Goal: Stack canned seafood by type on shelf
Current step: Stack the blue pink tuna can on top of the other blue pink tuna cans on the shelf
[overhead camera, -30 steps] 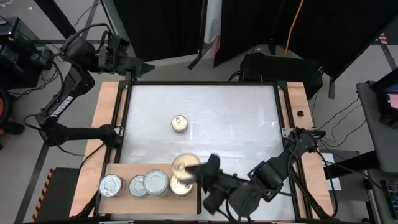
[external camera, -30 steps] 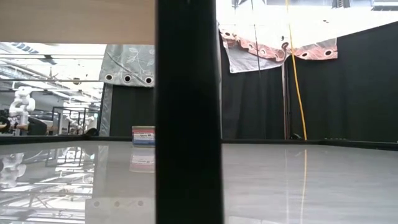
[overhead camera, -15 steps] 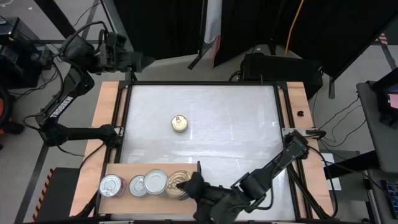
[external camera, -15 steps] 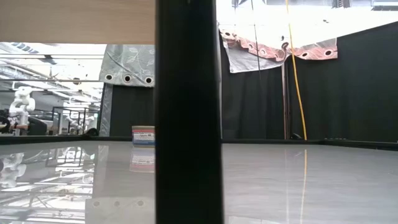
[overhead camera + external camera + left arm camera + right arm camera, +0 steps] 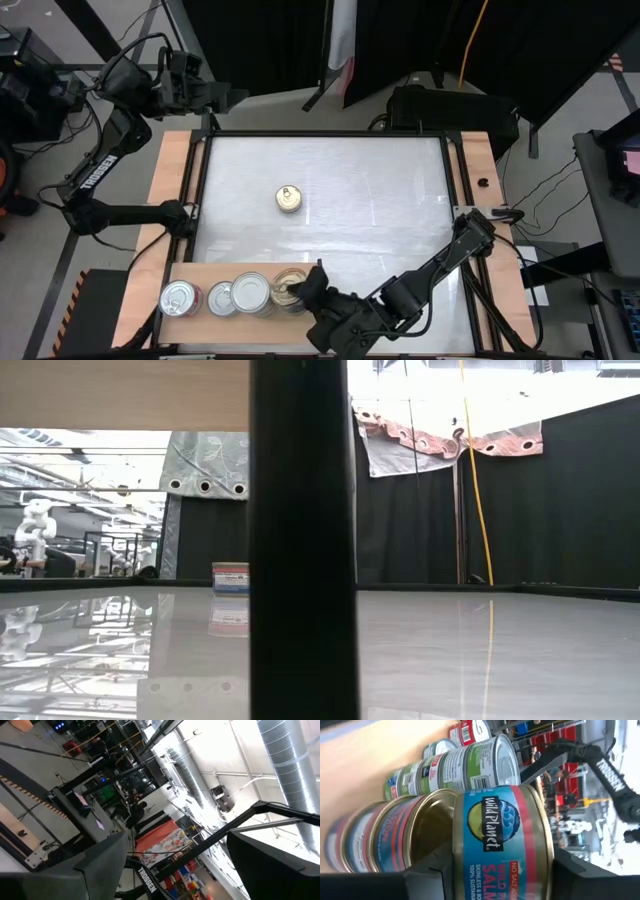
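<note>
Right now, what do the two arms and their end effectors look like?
Both arms are dark, almost black, with jointed tubular links. The left arm carries white TROSSEN lettering, and thin black cables loop around its upper joints. The right end effector has two dark, flat, angular fingers.

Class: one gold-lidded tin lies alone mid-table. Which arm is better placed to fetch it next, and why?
Probably the right. Its gripper is at the light-brown wooden shelf, letting go of a blue-labelled salmon tin; the left gripper sits raised beyond the table's far edge, farther from the lone gold-lidded tin.

A blue label with a red band is seen on the gold-rimmed can [image 5: 502, 840]; green-and-white labels [image 5: 465, 767] are shown beyond, on the light-brown shelf [image 5: 200, 272].
</note>
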`<state>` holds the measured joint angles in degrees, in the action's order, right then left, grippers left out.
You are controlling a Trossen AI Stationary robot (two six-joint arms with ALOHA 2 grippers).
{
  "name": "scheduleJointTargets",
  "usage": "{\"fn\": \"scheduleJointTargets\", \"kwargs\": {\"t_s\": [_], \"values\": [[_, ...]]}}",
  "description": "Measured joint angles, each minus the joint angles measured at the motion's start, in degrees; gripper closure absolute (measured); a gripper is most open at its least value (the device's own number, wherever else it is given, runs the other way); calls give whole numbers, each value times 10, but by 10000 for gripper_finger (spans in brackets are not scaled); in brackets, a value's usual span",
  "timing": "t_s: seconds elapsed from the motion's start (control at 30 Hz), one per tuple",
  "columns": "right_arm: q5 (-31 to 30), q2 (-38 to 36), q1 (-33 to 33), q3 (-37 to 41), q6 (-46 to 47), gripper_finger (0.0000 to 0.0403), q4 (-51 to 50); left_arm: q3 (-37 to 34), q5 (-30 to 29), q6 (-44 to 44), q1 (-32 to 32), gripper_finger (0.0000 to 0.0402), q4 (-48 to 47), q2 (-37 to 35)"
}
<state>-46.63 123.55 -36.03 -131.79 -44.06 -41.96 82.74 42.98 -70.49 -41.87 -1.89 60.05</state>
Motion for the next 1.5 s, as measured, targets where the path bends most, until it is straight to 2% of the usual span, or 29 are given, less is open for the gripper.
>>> {"fn": "scheduleJointTargets", "kwargs": {"t_s": [0.2,0.63,0.83,1.17,1.37,1.5], "values": [[26,0,5,0,52,193,-4,0,0,6,0,63,-1,1],[81,-8,19,0,136,103,1,0,1,4,0,63,-4,2],[104,-22,21,0,197,99,2,0,5,4,0,63,-8,7],[242,-35,35,0,304,99,-11,0,5,4,0,63,-7,25],[236,-57,30,0,355,99,17,0,5,9,0,63,2,25],[157,-122,25,0,440,99,40,0,12,25,0,63,-2,21]]}}
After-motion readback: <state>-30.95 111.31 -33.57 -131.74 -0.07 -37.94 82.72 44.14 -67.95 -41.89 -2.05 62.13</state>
